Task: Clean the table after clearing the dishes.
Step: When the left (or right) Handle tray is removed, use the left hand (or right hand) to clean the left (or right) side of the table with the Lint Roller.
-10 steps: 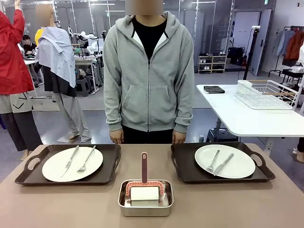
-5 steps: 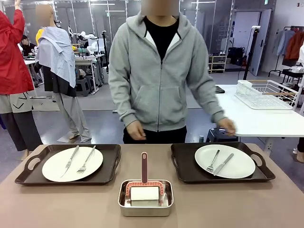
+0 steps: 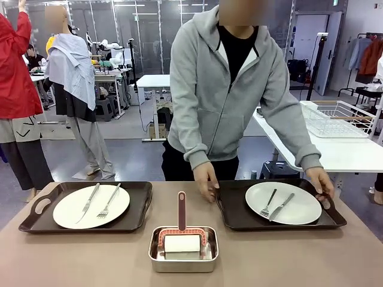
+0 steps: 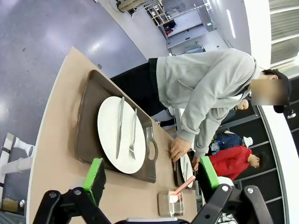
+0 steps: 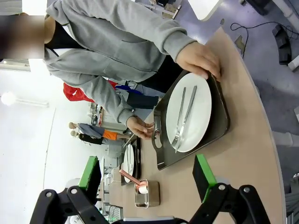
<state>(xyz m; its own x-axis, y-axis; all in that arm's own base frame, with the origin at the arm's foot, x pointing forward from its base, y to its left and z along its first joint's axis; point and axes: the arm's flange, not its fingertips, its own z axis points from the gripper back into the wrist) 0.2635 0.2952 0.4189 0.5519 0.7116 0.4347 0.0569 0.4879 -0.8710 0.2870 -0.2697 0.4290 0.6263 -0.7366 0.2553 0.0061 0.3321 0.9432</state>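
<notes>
The person (image 3: 233, 101) has stepped from the middle of the far edge toward the far right corner and bent forward. A second ago both arms hung loose; now one hand (image 3: 206, 181) grasps the inner handle of the right-hand tray (image 3: 234, 210) and the other hand (image 3: 320, 179) rests on its outer handle. That tray stays flat on the surface (image 3: 90, 257), carrying its white plate (image 3: 305, 210) with a fork (image 3: 267, 203) and knife (image 3: 282, 206) lying across it.

Nothing else has shifted. The left-hand tray (image 3: 137, 203) and its plate (image 3: 69, 212) sit by the far edge toward the left corner. The steel pan (image 3: 182, 263) with the red-handled roller (image 3: 182, 244) stands at the middle of the near edge.

The left gripper (image 4: 152, 179) and right gripper (image 5: 147, 175) each hang above the surface with jaws spread wide, empty, well apart from everything.

Clearing appears to be only starting: both sets of dishes remain on the surface. Wiping probably has to wait until both trays are gone, and the roller looks like the tool for it.
</notes>
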